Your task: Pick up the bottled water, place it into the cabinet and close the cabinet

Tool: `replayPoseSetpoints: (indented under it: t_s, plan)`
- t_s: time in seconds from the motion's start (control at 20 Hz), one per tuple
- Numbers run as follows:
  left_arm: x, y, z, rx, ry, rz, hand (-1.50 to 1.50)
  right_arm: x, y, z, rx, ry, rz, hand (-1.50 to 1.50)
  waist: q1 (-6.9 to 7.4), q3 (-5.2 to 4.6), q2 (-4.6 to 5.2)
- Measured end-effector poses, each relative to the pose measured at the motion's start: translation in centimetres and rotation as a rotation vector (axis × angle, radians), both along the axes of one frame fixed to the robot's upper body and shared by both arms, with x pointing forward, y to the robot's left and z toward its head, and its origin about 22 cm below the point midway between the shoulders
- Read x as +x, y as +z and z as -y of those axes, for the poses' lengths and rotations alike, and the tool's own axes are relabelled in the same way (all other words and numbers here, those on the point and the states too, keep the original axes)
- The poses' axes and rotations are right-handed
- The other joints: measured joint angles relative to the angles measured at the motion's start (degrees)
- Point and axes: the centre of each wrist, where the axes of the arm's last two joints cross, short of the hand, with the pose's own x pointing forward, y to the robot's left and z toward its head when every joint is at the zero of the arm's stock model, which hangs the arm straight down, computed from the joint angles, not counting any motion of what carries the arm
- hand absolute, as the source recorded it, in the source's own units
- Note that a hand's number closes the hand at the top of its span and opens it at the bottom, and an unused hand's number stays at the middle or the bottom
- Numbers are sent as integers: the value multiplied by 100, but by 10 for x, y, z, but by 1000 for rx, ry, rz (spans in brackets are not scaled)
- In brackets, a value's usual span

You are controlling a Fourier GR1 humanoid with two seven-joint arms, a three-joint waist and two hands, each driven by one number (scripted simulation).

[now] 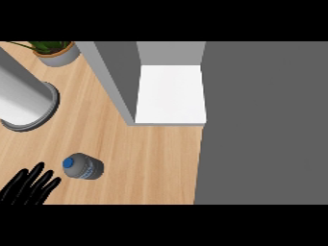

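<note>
Bottled water (82,166): stands upright on the worktop (138,158), seen from above, in the lower left of the head view, just beside the fingertips of the one hand in sight.

Grey panel (273,120): flat, matt, plain; fills the right side of the view from top to bottom.

Worktop: pale wood with fine lengthwise grain; fills the left and centre.

Cabinet (117,81): grey walls, open; a white flat shelf (170,93) shows inside, with nothing on it. Sits at top centre, well apart from the bottle.

Cylinder (14,91): large, light grey, smooth, with a darker ringed base; stands at the left edge of the worktop.

Plant pot (58,55): round, grey, holding green leaves; stands at the top left corner.

Bottle detail: small, round, clear grey body with a blue cap (70,163).

Left hand (26,190): black, at the lower left edge, fingers straight and spread, holding nothing; fingertips near the bottle, contact not discernible.
</note>
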Motion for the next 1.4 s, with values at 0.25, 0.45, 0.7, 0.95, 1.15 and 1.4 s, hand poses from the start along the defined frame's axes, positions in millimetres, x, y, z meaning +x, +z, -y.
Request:
replayPoseSetpoints:
  t_s: [0.25,0.45,0.7,0.95,1.15,1.4]
  plan:
    - [-11,-4,-15,9,10,-14,-150,-8,-13,-1,6,8,-5,-150,-5,0,1]
    - [-15,-6,-26,10,17,-5,-150,-14,-20,0,-4,13,-3,-150,-11,1,3]
    - [-17,-11,-39,7,36,19,-150,-21,-24,-1,-9,13,8,-150,-17,0,4]
    - [-5,-28,-57,7,72,16,-150,-24,-27,-9,-15,15,16,-150,-30,0,9]
    - [6,-36,-63,18,106,22,-150,-25,-32,-6,-18,16,22,-150,-33,-1,10]
    - [32,-59,-70,44,114,26,-150,-26,-31,-6,-19,25,24,-150,-48,-2,14]
